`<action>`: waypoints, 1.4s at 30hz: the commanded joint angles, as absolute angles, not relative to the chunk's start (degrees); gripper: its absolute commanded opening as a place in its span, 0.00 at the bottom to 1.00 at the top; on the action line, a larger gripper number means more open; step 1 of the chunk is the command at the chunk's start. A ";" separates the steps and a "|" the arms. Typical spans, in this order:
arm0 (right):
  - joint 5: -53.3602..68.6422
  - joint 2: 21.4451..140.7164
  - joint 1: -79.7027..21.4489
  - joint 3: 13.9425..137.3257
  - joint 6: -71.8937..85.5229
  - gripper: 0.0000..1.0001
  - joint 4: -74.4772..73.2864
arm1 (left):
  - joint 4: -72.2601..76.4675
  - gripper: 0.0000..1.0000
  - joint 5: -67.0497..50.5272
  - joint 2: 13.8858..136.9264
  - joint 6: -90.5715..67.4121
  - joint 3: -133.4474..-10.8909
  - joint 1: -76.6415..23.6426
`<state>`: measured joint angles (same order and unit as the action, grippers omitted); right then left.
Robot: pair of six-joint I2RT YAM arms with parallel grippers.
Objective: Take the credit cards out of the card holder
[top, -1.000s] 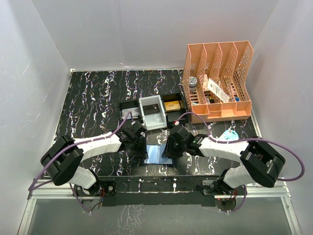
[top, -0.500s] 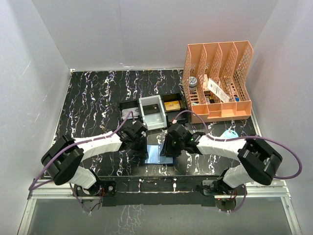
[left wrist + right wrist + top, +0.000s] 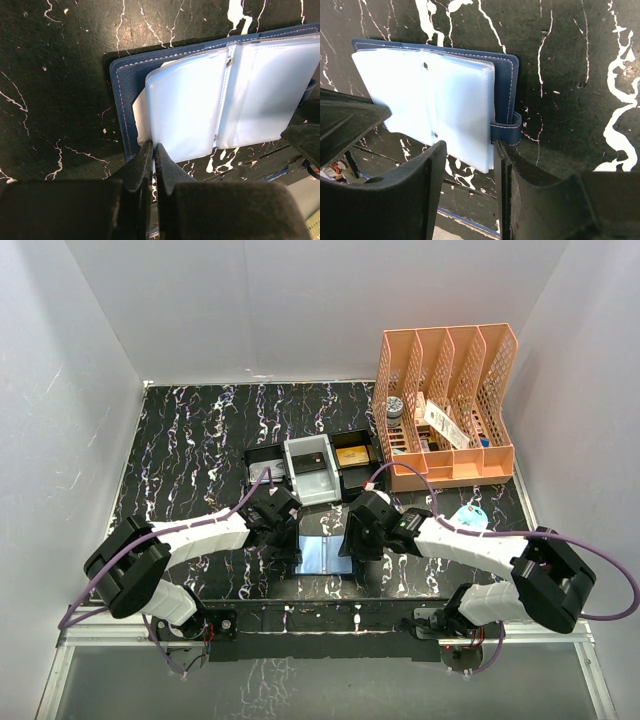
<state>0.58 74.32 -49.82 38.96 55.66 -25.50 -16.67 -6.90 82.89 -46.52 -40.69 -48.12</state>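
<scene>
Left gripper closed, tips at holder's near-left edge. Likely pinning it; can't tell if it nips the cover. Right gripper open, straddling sleeves' near edge beside tab. Holder spread flat; cards inside, one pale edge peeking left. Tray just behind holder; bare table either side.

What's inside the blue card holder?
The open card holder shows frosted pale-blue sleeves, and a whitish corner, perhaps a card, peeks out beneath them. Whatever sits inside the sleeves is hidden by cloudy plastic.
</scene>
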 commanded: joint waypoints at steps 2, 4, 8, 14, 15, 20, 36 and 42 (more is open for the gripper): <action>0.38 75.37 -50.01 38.43 56.43 0.39 -22.93 | -17.84 0.00 -7.30 81.73 -46.36 -41.32 -48.34; 0.83 76.25 -49.97 38.15 56.43 0.38 -22.05 | -17.84 0.00 -7.38 81.74 -46.32 -41.34 -48.32; 1.48 77.82 -50.01 37.87 56.60 0.37 -21.01 | -17.75 0.00 -7.53 81.91 -46.23 -41.40 -48.34; 1.58 77.16 -49.97 37.42 56.89 0.37 -22.01 | -18.22 0.00 -7.31 82.03 -46.08 -41.63 -48.34; 1.37 76.52 -50.00 37.46 56.87 0.37 -22.45 | -18.34 0.00 -7.22 82.01 -46.06 -41.65 -48.34; 0.36 74.46 -50.01 37.72 56.71 0.38 -24.38 | -18.26 0.00 -7.02 82.01 -46.13 -41.67 -48.30; -1.40 78.26 -50.49 37.18 57.30 0.35 -22.55 | -18.19 0.00 -7.51 82.65 -45.79 -41.80 -48.33; -0.89 78.10 -50.54 36.92 56.79 0.36 -21.99 | -17.64 0.00 -7.68 82.68 -45.92 -41.53 -48.34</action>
